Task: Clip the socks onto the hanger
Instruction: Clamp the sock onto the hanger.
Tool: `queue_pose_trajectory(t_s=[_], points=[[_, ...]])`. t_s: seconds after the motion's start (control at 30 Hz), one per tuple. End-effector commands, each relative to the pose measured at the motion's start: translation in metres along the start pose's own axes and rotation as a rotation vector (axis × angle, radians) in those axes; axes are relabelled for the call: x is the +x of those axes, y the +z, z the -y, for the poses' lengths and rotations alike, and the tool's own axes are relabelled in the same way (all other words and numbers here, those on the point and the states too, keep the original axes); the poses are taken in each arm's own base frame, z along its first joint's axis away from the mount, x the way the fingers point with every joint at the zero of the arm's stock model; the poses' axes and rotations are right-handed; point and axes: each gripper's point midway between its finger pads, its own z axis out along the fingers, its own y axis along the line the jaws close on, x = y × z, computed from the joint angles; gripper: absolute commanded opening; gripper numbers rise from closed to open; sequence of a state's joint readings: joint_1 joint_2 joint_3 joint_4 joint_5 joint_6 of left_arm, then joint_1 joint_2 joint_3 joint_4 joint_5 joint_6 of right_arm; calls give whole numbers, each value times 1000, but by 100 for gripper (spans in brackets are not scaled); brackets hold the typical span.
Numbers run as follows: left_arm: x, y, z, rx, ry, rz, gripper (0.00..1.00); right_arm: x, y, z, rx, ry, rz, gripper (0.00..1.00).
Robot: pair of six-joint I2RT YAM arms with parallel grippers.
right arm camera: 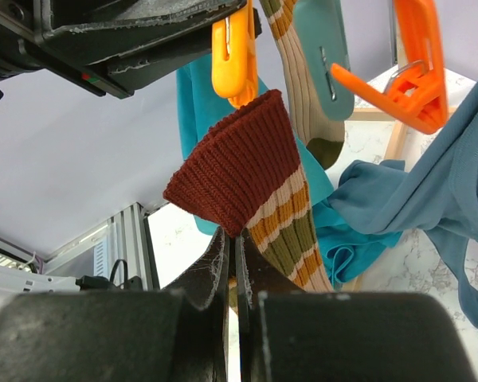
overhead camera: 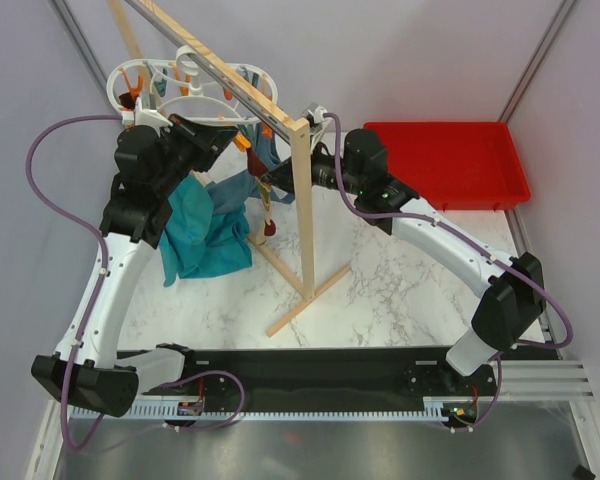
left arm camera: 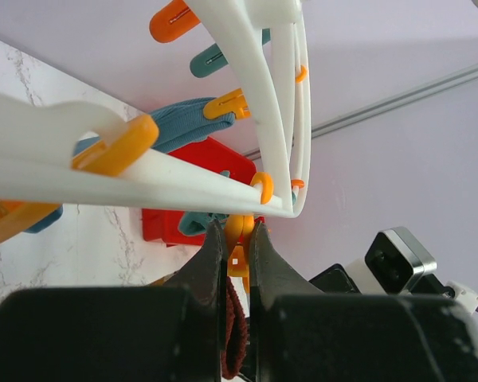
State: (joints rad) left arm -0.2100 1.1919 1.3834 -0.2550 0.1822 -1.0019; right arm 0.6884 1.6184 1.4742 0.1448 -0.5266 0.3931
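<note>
My right gripper [right arm camera: 233, 272] pinched the brown-cuffed striped sock [right arm camera: 240, 171] at six o'clock of the orange plastic clip [right arm camera: 233, 56], squeezed by my left gripper [left arm camera: 237, 253] on the white plastic ring hanger [left arm camera: 251, 103]; I judged the cuff needed lifting deeper before release.

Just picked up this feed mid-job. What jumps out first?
The right gripper pinches a striped sock, its brown cuff just under an orange clip that the left gripper squeezes on the white hanger. In the top view, a bright red tray sits at the far right. A teal cloth is bunched left of the wooden rack.
</note>
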Motion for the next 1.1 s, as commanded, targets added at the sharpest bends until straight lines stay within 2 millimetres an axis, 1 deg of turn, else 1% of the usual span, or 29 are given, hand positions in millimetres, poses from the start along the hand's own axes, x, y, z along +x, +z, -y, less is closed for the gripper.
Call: queue_pose_trajectory(t_s=[0.0,0.03,0.13,0.33,0.4,0.53,0.73,0.9,0.97,1.03,1.07], points=[[30,6,-74,-270,-102,-73,2,-20,3,-17,-60,-54,45,0],[31,6,-74,-269,-103,-74,2,-19,4,-17,-62,-56,43,0],[31,7,-73,-270,-103,-71,2,-25,2,-20,-58,-67,59,0],[32,7,-73,-272,-96,-71,2,-26,-1,-15,-20,-94,62,0],[34,7,-74,-272,-94,-75,2,-30,-5,-16,-13,-105,73,0],[36,6,-76,-278,-98,-74,2,-34,-5,-16,-5,-118,84,0],[38,8,-75,-275,-101,-78,2,-41,-5,-18,-11,-127,99,0],[40,9,-74,-269,-97,-84,2,-46,-1,-22,-28,-127,101,0],[41,9,-76,-274,-96,-87,2,-49,0,-23,-32,-132,107,0],[42,9,-77,-277,-98,-87,2,-45,3,-24,-41,-127,92,0],[42,9,-76,-274,-96,-87,2,-46,5,-26,-45,-130,91,0]])
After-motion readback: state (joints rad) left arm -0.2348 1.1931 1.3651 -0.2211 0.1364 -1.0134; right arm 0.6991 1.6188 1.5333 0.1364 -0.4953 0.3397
